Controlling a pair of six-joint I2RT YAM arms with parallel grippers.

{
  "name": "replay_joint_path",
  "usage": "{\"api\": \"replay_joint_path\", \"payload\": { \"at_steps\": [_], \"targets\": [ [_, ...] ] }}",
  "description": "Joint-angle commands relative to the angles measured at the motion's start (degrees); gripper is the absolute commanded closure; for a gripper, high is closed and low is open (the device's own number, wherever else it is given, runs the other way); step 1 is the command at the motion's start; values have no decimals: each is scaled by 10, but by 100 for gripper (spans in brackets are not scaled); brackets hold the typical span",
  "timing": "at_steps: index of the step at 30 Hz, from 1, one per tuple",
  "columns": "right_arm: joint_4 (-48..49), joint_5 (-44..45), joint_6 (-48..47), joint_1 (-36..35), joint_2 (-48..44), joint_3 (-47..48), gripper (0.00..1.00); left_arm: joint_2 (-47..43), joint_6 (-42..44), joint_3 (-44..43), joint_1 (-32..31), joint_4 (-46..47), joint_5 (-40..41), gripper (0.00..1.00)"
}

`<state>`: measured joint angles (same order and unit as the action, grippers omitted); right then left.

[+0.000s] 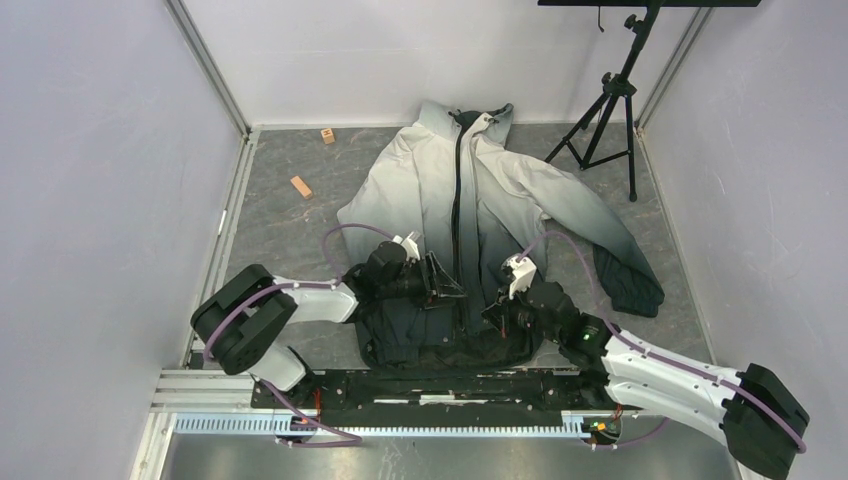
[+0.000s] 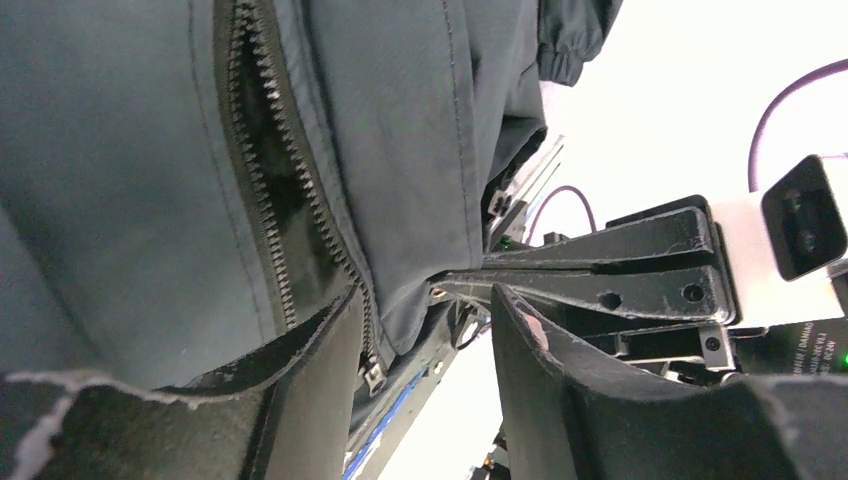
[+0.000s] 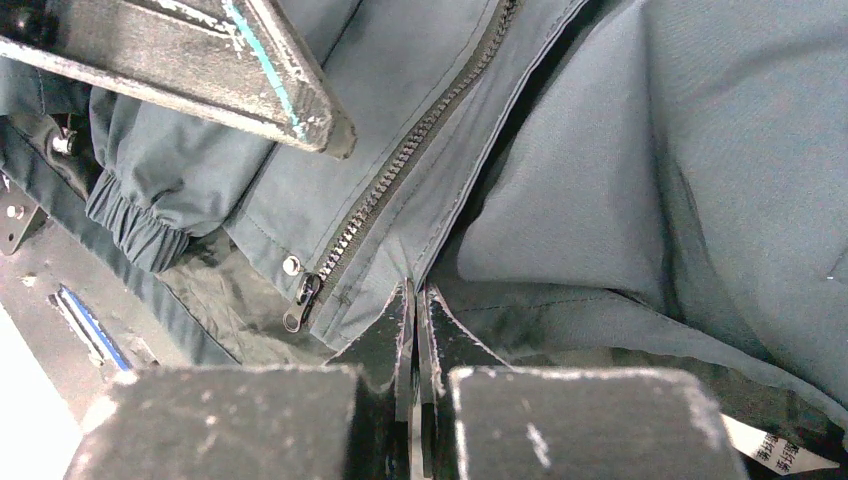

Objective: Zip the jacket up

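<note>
1. The jacket (image 1: pixel 440 190) lies flat on the tabletop (image 1: pixel 285 235), with its collar toward the far edge and its black hem at the near edge. A hard pull could drag the whole body and skew the zipper (image 3: pixel 400 170).
2. The right fingers (image 3: pixel 385 340) are pinched shut on hem fabric just beside the zipper. The bite looks thin, so it may slip and lose counter-tension.
3. The left fingers (image 2: pixel 300 380) stand apart around the slider (image 2: pixel 372 378), unclamped. Closing could catch cloth instead.

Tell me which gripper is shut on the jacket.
The right gripper: its jaws pinch shut on the edge of the grey-to-black fabric jacket beside the dark zipper. The left gripper has its jaws apart.
</note>
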<state>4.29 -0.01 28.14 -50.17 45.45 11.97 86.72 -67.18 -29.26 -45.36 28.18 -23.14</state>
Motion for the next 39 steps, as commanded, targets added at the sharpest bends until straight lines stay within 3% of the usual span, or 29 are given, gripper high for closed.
{"api": "replay_joint_path", "payload": {
  "at_steps": [1, 10, 13, 24, 29, 32, 39],
  "targets": [
    [33, 5, -2, -3, -15, -5, 100, 28, -50, 4, -6, 92, -1, 42],
    [35, 16, 1, -3, -36, -12, 100, 78, -99, 19, -20, 160, 16, 31],
    [35, 15, 1, -2, -34, -12, 100, 94, -104, 10, -25, 167, 15, 31],
    [33, 11, 8, -2, -49, -23, 100, 155, -110, -18, -27, 214, 7, 59],
    [19, 11, 6, -2, -52, -24, 100, 157, -102, -16, -27, 229, 8, 81],
    [-3, 4, -6, -2, -52, -18, 100, 144, -86, -10, -27, 238, 12, 89],
    [-151, 2, -38, -3, -65, 51, 66, 101, -48, -1, -39, 245, 28, 97]
  ]
}}
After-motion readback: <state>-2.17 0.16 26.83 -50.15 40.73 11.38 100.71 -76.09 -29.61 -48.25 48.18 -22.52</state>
